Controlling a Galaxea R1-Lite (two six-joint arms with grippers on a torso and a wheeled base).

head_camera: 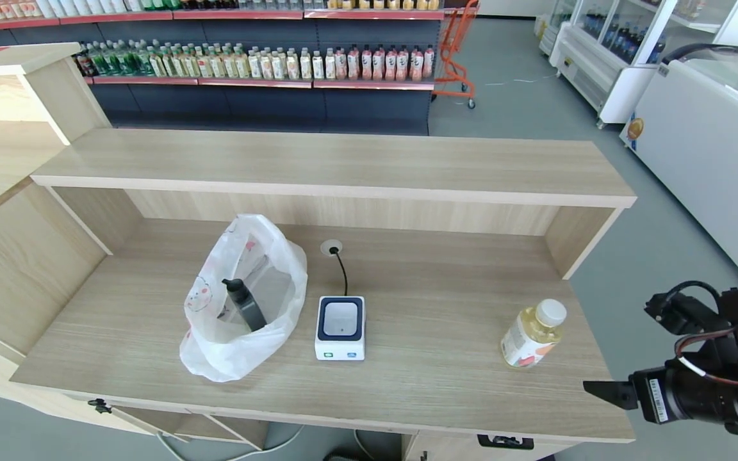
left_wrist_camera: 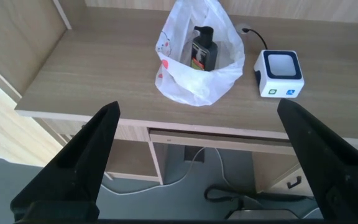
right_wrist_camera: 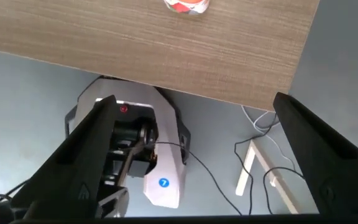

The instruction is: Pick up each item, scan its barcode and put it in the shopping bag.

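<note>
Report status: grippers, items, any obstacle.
Left gripper open, empty. Right gripper open, empty. Yellow bottle stands on counter; black bottle in shopping bag. Nothing between it and scanner.

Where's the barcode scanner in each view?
Head: scanner on the wooden counter, just right of the shopping bag.
Left wrist: scanner on the counter beside that bag.
Right wrist: not in it.
Shared landmark: the wooden counter, in all three.

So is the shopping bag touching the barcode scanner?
Apart. The left wrist view shows a strip of bare counter between the shopping bag and the barcode scanner.
</note>
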